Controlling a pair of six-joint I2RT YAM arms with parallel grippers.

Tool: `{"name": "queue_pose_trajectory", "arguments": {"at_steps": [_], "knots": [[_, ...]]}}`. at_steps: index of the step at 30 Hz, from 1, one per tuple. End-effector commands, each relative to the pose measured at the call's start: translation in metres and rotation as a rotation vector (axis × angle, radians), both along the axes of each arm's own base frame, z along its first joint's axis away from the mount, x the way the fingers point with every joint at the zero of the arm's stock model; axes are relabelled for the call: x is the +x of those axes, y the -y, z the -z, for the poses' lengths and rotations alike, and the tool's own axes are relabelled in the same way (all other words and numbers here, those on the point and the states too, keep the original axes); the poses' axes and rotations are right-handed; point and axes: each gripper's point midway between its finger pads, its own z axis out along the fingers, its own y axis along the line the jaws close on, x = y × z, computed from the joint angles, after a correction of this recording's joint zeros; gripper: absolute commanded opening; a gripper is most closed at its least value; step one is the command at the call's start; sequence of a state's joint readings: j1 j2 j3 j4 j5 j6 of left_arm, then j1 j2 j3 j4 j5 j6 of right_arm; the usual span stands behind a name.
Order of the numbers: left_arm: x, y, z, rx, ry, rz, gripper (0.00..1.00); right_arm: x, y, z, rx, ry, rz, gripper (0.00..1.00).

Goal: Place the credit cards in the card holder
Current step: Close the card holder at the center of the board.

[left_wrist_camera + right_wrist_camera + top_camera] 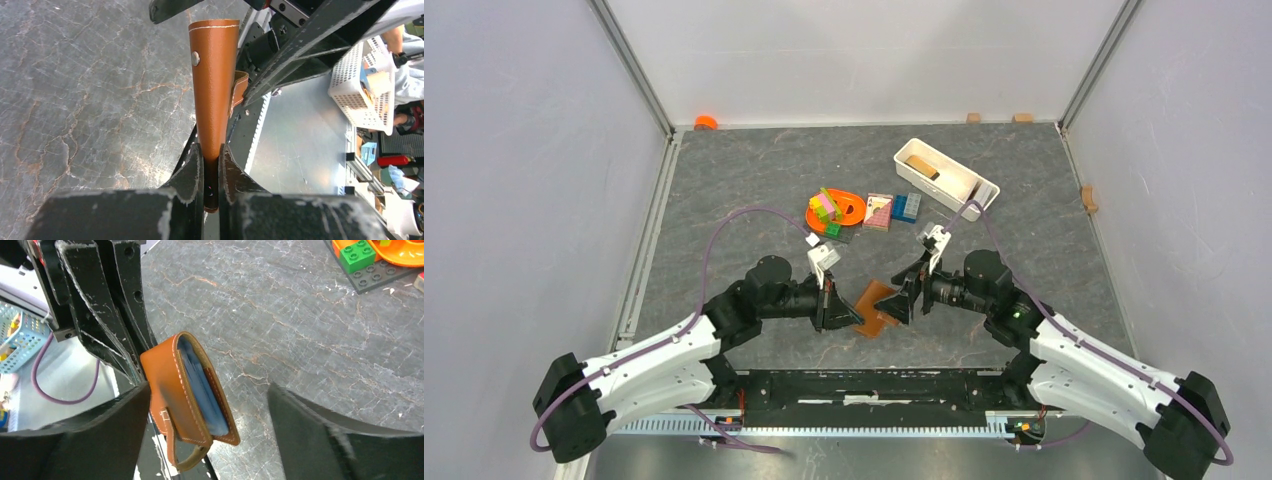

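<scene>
Near the front edge of the grey table (pixel 724 190), between the two arms, is the brown card holder (pixel 876 308). The left gripper (pixel 211 150) has it. Its two black fingers are pressed almost all the way together, with one end of the card holder pinched tight between them. The rest of the holder sticks out from the fingers, and a small round snap button (pixel 195 58) shows on its smooth brown side.

The right gripper (pixel 209 390) is spread as wide as it goes and holds nothing. One finger is on each side of the card holder. One finger is very close beside it (I cannot tell if it touches), and the other is well apart from it.

The right wrist camera looks into the open edge of the holder. Bluish see-through plastic sleeves (pixel 200 385) sit tucked inside between the brown sides, with no credit cards to be made out. A little brown strap (pixel 187 460) hangs loose from the bottom of the holder.

Farther back on the table is an orange ring (pixel 852 203) with bright toy bricks (pixel 826 207) on it. Just beside it lie a pink-and-white block (pixel 878 211) and some blue bricks (pixel 907 206). A white tray (pixel 964 190) sits near the back right, tilted at an angle, with a tan block (pixel 920 165) inside it.
</scene>
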State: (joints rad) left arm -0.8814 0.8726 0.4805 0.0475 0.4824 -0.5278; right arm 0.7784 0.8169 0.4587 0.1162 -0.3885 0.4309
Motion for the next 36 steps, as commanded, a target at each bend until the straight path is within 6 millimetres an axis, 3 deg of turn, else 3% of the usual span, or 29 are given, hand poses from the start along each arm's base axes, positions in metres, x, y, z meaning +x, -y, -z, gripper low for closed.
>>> {"name": "queue_pose_trajectory", "arguments": {"at_steps": [1,4,7,8,10,11,13,16,19,22,24,28,36], "knots": [[-0.006,0.008,-0.031,-0.09,0.09,0.076,0.02,-0.007,-0.008,-0.014,0.047,0.024,-0.066,0.83],[-0.007,0.009,-0.028,-0.081,0.08,0.083,0.03,-0.009,-0.009,-0.014,0.06,0.023,-0.078,0.62],[-0.004,0.008,-0.025,-0.063,0.079,0.066,0.09,-0.005,-0.005,-0.014,0.035,0.05,-0.058,0.31],[-0.002,0.006,-0.024,-0.053,0.079,0.05,0.17,-0.003,-0.003,-0.012,0.015,0.066,-0.048,0.22],[0.007,0.0,-0.026,-0.03,0.09,-0.022,0.47,0.004,0.003,-0.01,-0.027,0.108,-0.019,0.04],[0.015,-0.005,-0.027,-0.013,0.092,-0.079,0.64,0.01,0.007,-0.008,-0.055,0.14,0.007,0.0],[0.027,-0.019,-0.029,0.022,0.085,-0.204,0.79,0.02,0.016,-0.003,-0.102,0.203,0.058,0.0],[0.045,-0.037,-0.037,0.042,0.016,-0.396,0.92,0.033,0.027,0.001,-0.167,0.315,0.135,0.0],[0.058,-0.052,-0.039,0.052,-0.141,-0.588,0.96,0.043,0.035,0.001,-0.238,0.442,0.265,0.0],[0.059,-0.047,-0.044,-0.041,-0.306,-0.658,1.0,0.043,0.039,-0.001,-0.273,0.56,0.351,0.0],[0.062,-0.037,-0.049,-0.134,-0.39,-0.667,1.0,0.039,0.037,-0.005,-0.292,0.613,0.375,0.0],[0.069,-0.036,-0.032,-0.153,-0.479,-0.733,1.0,0.022,0.031,-0.02,-0.348,0.747,0.433,0.0],[0.075,-0.036,-0.013,-0.237,-0.586,-0.794,1.0,-0.018,-0.005,-0.029,-0.5,0.991,0.378,0.0]]}}
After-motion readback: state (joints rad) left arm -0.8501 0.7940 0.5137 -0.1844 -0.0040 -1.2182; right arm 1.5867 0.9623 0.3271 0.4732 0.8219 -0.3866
